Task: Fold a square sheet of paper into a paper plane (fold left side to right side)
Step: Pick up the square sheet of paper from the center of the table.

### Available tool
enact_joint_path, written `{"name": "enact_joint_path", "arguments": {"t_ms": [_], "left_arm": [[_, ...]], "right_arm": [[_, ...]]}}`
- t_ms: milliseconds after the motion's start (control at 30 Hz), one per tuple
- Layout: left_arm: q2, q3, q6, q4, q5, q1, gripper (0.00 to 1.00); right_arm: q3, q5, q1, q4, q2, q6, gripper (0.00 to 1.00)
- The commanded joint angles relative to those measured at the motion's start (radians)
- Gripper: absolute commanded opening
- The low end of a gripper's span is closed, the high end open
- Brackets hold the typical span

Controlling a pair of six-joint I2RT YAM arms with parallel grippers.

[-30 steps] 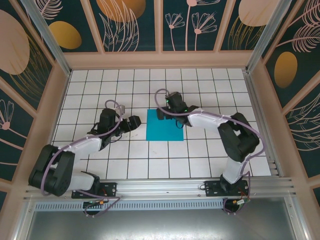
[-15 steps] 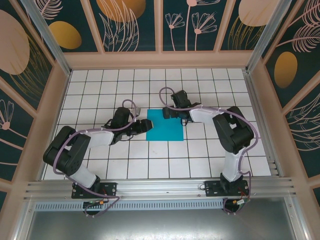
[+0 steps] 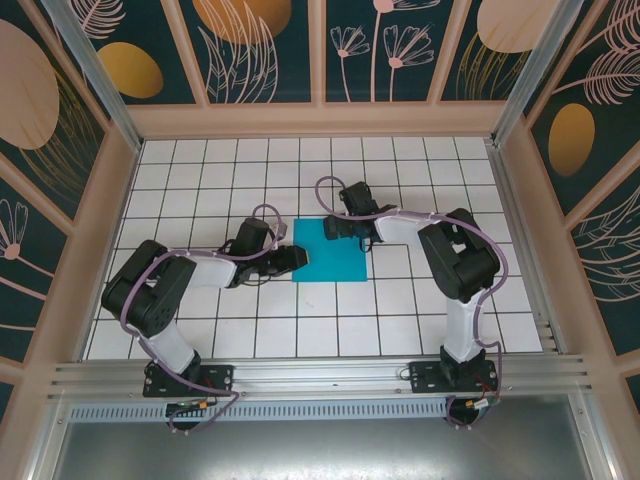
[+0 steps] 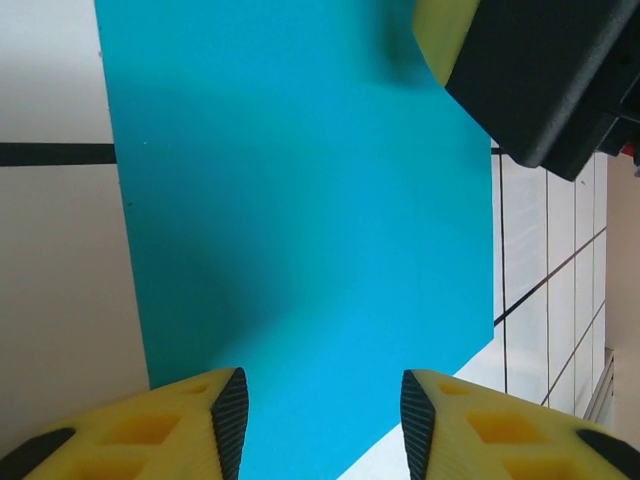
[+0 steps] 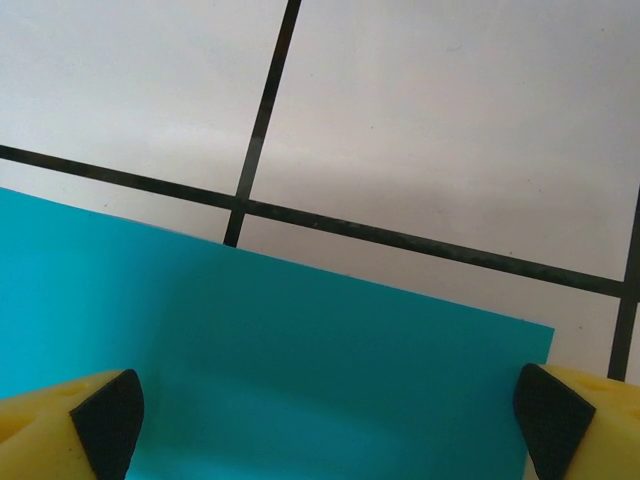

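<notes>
The square sheet of paper (image 3: 338, 258) lies flat and unfolded on the white tiled floor, plain cyan. My left gripper (image 3: 294, 258) sits low at the sheet's left edge near its near-left corner. In the left wrist view its yellow fingers (image 4: 205, 420) stand apart over the sheet (image 4: 300, 200), pinching nothing. My right gripper (image 3: 334, 228) rests at the sheet's far edge. Its jaws are wide open, with the paper (image 5: 290, 350) spanning the gap between the fingertips (image 5: 105, 410). The right gripper's black body (image 4: 540, 70) shows at the top right of the left wrist view.
The tiled floor (image 3: 200, 180) is ringed by wooden-framed patterned walls (image 3: 320, 115). An aluminium rail (image 3: 320, 375) carrying both arm bases runs along the near edge. Bare tiles lie on all sides of the sheet.
The left gripper moved right onto the sheet's left edge and its jaws narrowed. The right arm bent in closer while its gripper stayed at the far edge, still wide.
</notes>
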Motion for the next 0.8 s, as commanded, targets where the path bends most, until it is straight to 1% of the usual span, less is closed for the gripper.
{"name": "enact_joint_path", "arguments": {"t_ms": [0, 200, 367, 433, 600, 767], "left_arm": [[0.034, 0.016, 0.014, -0.025, -0.018, -0.008, 0.46], [0.038, 0.014, 0.022, -0.035, -0.039, -0.008, 0.45], [0.054, 0.009, 0.023, -0.032, -0.054, -0.008, 0.41], [0.056, 0.007, 0.023, -0.03, -0.057, -0.008, 0.4], [0.044, -0.005, 0.018, -0.018, -0.064, -0.008, 0.4], [0.012, -0.011, 0.003, 0.015, -0.07, -0.008, 0.42]], "right_arm": [[-0.007, -0.051, 0.026, -0.061, -0.002, 0.022, 0.97], [-0.043, -0.103, 0.057, -0.071, -0.047, 0.05, 0.95], [-0.062, -0.113, 0.069, -0.087, -0.069, 0.064, 0.94], [-0.065, -0.122, 0.071, -0.088, -0.078, 0.064, 0.92], [-0.062, -0.156, 0.073, -0.1, -0.102, 0.061, 0.81], [-0.055, -0.22, 0.073, -0.105, -0.119, 0.069, 0.67]]}}
